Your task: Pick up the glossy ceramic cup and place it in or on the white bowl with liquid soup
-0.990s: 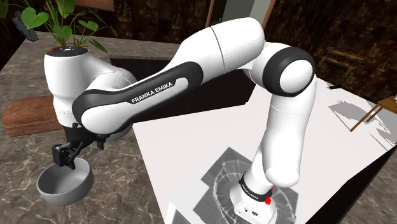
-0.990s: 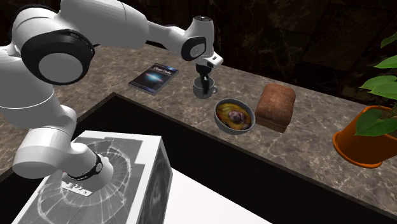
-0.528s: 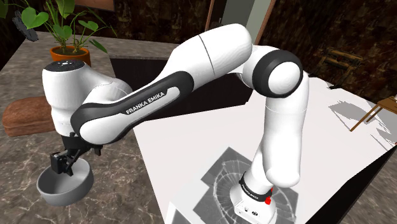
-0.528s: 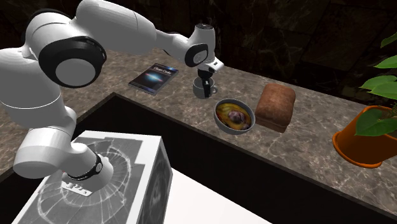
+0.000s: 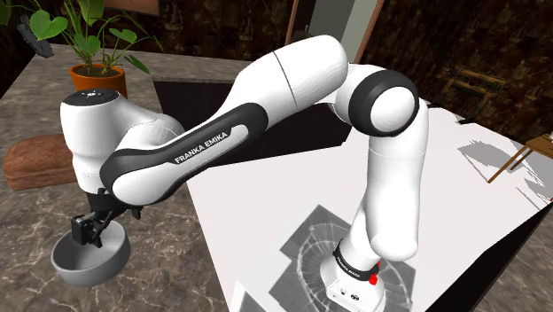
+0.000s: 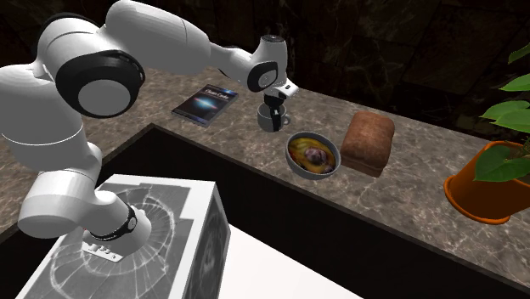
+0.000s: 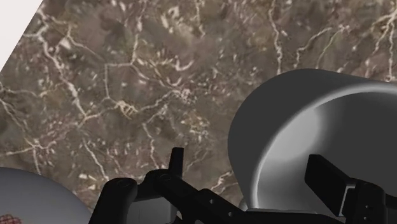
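Observation:
A grey glossy cup (image 6: pixel 272 119) stands on the marble counter, between a book and the white bowl (image 6: pixel 312 156) of orange soup. My gripper (image 6: pixel 273 108) is lowered onto the cup and points down. In the wrist view the gripper (image 7: pixel 253 170) is open, its fingers astride the cup's (image 7: pixel 299 133) wall: one fingertip (image 7: pixel 176 160) is outside and the other (image 7: pixel 329 177) over the hollow, neither pressing it. The bowl's rim (image 7: pixel 38 194) shows close beside the outer finger. In the shoulder view the gripper (image 5: pixel 91 232) sits at the cup's (image 5: pixel 89 259) rim.
A brown loaf (image 6: pixel 368 143) lies just beyond the bowl, and an orange plant pot (image 6: pixel 488 180) stands further along the counter. A dark book (image 6: pixel 205 104) lies on the cup's other side. The counter's edge drops to a black area toward the stand (image 6: pixel 144 242).
The gripper has come down onto the cup, and the arm's elbow has swung a little. Cup, bowl and loaf have not moved.

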`<state>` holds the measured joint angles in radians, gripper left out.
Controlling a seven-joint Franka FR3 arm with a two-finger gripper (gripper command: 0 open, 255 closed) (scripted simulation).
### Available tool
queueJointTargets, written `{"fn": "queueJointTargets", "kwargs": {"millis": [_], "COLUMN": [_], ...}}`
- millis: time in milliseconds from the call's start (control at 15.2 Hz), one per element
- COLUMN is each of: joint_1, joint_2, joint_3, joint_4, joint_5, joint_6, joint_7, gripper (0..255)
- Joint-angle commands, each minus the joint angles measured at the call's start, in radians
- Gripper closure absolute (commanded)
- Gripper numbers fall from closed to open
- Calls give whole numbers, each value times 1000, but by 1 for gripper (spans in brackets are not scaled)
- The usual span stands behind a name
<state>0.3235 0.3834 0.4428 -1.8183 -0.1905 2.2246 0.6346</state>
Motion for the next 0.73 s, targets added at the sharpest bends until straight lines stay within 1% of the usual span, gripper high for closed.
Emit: {"fn": "queueJointTargets", "kwargs": {"millis": [0, 594, 660], "joint_1": [0, 0, -1], "joint_2": [0, 0, -7], "joint_3": [0, 0, 2], "joint_4": [0, 0, 5], "joint_5": [0, 0, 4], "joint_6": [0, 0, -11], "joint_7": [0, 0, -2], "gripper": [255, 255, 255]}}
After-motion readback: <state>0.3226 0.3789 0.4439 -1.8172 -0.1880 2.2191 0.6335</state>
